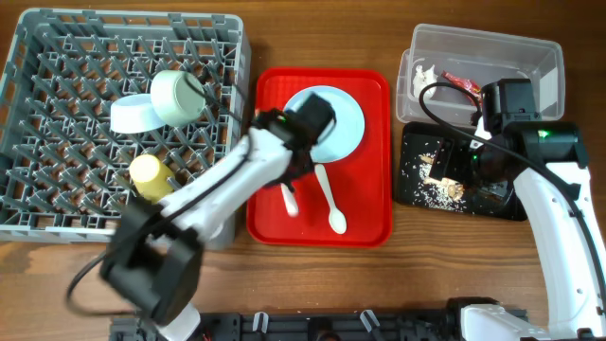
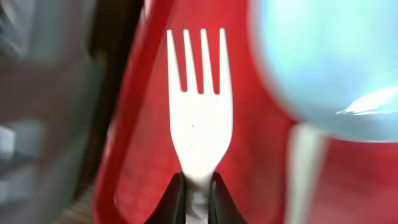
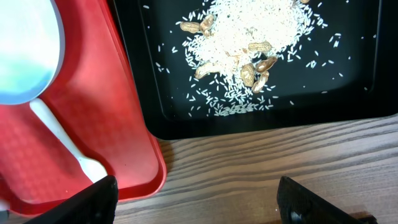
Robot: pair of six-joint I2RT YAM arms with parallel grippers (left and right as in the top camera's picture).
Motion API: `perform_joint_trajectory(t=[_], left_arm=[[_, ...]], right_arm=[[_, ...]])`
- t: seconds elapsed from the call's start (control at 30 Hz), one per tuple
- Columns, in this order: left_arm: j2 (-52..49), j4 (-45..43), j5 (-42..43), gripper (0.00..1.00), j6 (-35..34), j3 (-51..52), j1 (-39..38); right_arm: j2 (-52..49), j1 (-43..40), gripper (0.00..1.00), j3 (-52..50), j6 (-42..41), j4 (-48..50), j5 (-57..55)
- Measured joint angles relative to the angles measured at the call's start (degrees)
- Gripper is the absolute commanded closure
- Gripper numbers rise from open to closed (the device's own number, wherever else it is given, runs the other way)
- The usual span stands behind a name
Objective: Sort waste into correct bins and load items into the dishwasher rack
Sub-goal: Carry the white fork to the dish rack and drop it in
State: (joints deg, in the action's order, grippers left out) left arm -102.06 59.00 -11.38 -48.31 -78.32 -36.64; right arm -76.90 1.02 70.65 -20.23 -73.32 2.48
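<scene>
My left gripper (image 2: 198, 198) is shut on the handle of the white plastic fork (image 2: 199, 118) over the red serving tray (image 2: 143, 124). In the overhead view the left gripper (image 1: 289, 170) is at the tray's left side, with the fork (image 1: 290, 199) below it. The white spoon (image 1: 331, 204) and the pale round plate (image 1: 331, 118) lie on the tray. My right gripper (image 3: 202, 205) is open and empty over the black tray (image 3: 360, 93) that holds the food scraps (image 3: 249, 31). The clear tub (image 1: 530, 57) holds the red wrapper (image 1: 461, 82) and the white tissue (image 1: 423, 78).
The grey dishwasher rack (image 1: 57, 57) stands at the left with a mint bowl (image 1: 175, 98), a second pale bowl (image 1: 135, 115) and the yellow cup (image 1: 150, 175) in it. The red serving tray (image 1: 365, 223) lies between the rack and the bins.
</scene>
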Motion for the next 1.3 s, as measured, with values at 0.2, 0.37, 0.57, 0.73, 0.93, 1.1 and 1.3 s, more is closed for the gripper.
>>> perform_joint_trajectory(t=[0.2, 0.37, 0.57, 0.73, 0.93, 1.1, 1.3], left_arm=[[10.4, 0.3, -1.7, 0.96, 14.7, -2.9, 5.5], [12.1, 0.6, -2.5, 0.96, 27.0, -2.9, 14.1], [11.0, -0.1, -2.4, 0.96, 34.4, -2.9, 21.4], [6.4, -0.3, -1.8, 0.96, 36.1, -2.9, 23.7], [1.8, -0.3, -1.2, 0.74, 37.1, -2.9, 24.0], [1.6, -0.3, -0.9, 0.25, 37.6, -2.9, 24.0], [1.6, 0.7, -0.8, 0.26, 37.7, -2.9, 24.0]], right_arm=[[0.0, 0.0, 0.18, 0.0, 0.0, 0.0, 0.0], [0.0, 0.0, 0.18, 0.0, 0.0, 0.0, 0.0], [0.0, 0.0, 0.18, 0.0, 0.0, 0.0, 0.0], [0.0, 0.0, 0.18, 0.0, 0.0, 0.0, 0.0], [0.0, 0.0, 0.18, 0.0, 0.0, 0.0, 0.0], [0.0, 0.0, 0.17, 0.0, 0.0, 0.0, 0.0], [0.0, 0.0, 0.18, 0.0, 0.0, 0.0, 0.0]])
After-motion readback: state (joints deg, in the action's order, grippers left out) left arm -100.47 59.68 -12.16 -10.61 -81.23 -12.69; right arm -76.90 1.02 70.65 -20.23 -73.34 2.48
